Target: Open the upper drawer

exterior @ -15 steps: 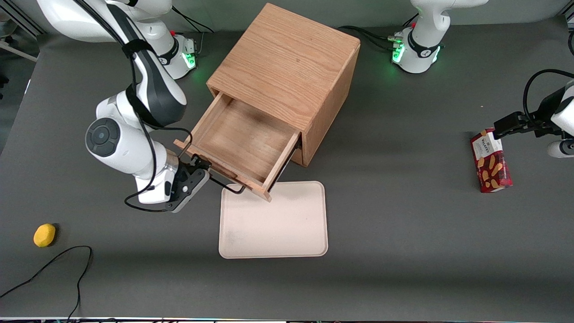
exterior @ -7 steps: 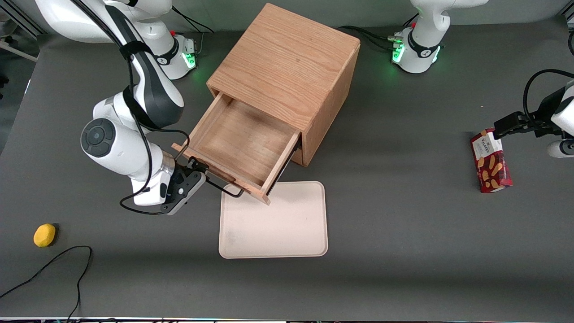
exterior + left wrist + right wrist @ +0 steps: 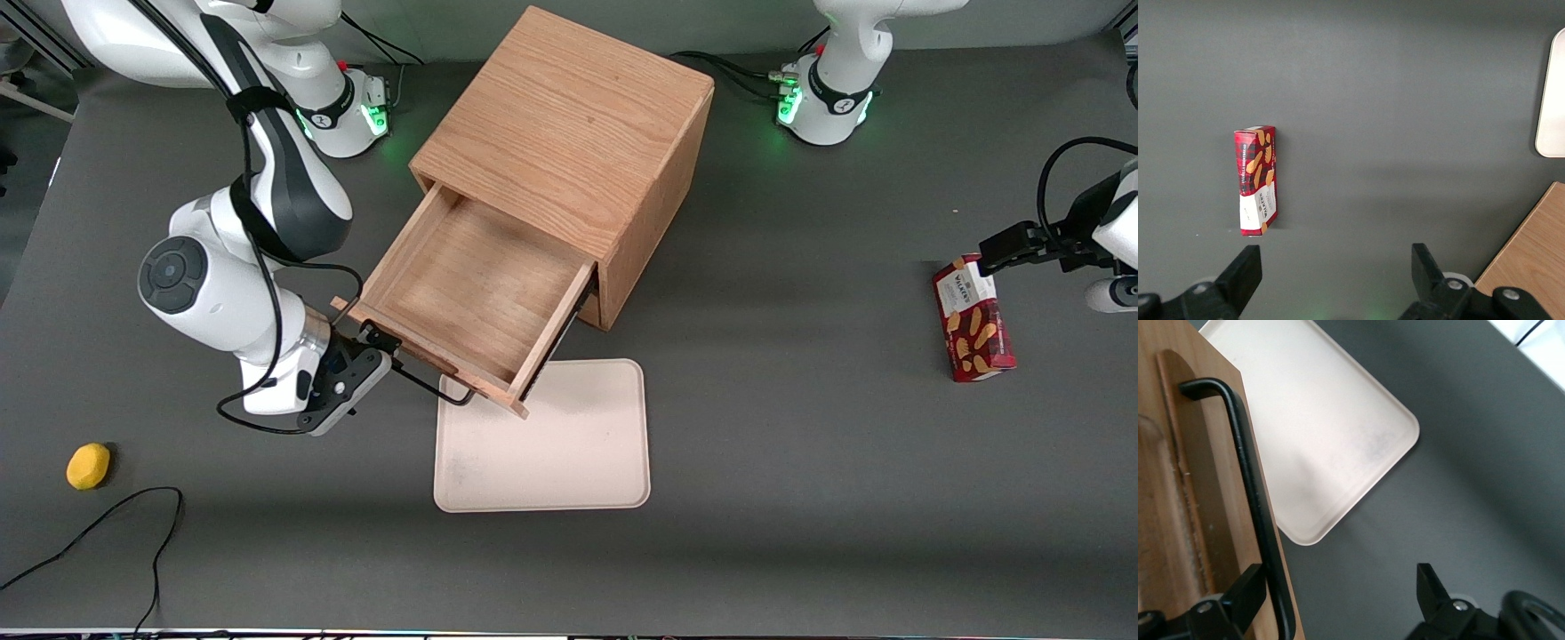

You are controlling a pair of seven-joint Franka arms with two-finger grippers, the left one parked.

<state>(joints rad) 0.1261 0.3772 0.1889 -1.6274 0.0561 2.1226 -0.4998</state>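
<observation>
The shallow light oak upper drawer stands pulled well out of the wooden cube cabinet, its front over the beige rectangular tray's edge, while the black claw, fingers spread wide, sits at the drawer's black bar handle end without clamping it.

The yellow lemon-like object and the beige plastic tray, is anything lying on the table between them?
In the front view, only bare dark table lies between the yellow object and the beige tray; the gripper, higher up at the upper drawer's black handle, sits off that line.
</observation>
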